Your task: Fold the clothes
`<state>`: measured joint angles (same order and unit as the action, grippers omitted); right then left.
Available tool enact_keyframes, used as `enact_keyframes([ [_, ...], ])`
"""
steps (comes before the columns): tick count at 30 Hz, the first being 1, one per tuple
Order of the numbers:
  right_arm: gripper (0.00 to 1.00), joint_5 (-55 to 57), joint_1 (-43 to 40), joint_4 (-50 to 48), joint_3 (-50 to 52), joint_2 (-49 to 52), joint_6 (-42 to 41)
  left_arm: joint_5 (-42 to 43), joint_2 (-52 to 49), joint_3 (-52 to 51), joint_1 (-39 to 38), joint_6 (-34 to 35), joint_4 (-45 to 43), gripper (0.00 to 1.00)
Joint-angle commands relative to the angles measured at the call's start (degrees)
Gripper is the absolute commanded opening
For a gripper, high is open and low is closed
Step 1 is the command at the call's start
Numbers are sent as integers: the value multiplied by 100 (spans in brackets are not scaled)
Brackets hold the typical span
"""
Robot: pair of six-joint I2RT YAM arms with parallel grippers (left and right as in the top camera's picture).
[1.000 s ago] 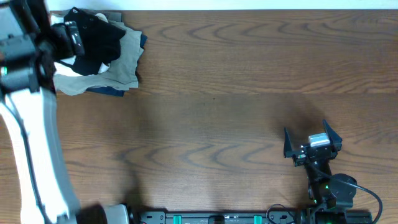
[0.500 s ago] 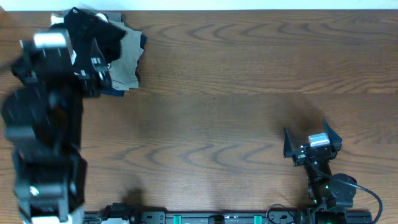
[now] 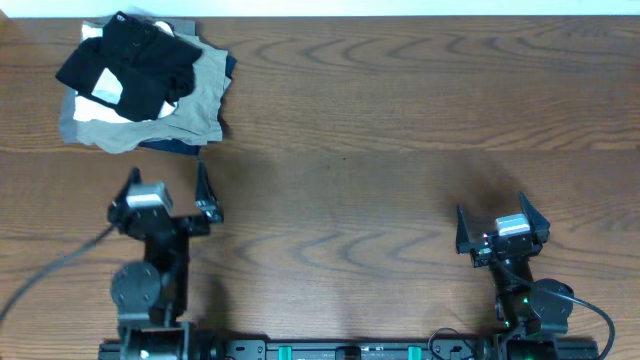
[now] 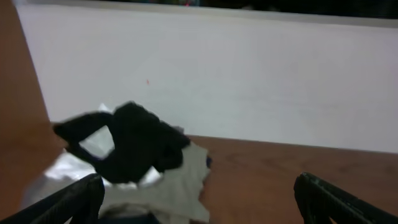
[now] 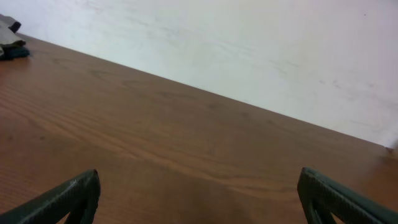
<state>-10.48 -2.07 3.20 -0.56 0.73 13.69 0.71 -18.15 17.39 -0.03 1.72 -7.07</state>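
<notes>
1 top-down, 2 low wrist views

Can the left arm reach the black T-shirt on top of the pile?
Probably yes. The left gripper is open and empty, facing the pile, and only bare table lies between them. The black T-shirt sits on top, with nothing covering it.

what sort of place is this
Probably a robotics lab bench, not a home: the left tool and right tool stand at the edge of a wood-grain table, a plain white wall runs behind it, and a black T-shirt tops a small pile of garments.
</notes>
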Motion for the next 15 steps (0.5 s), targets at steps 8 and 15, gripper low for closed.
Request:
enact_keyframes([
  [8, 99, -7, -33, 4, 24, -26, 52, 37, 848, -745, -33, 162, -81, 98],
  [15, 99, -7, -33, 4, 24, -24, 52, 37, 848, -745, -33, 162, -81, 98],
])
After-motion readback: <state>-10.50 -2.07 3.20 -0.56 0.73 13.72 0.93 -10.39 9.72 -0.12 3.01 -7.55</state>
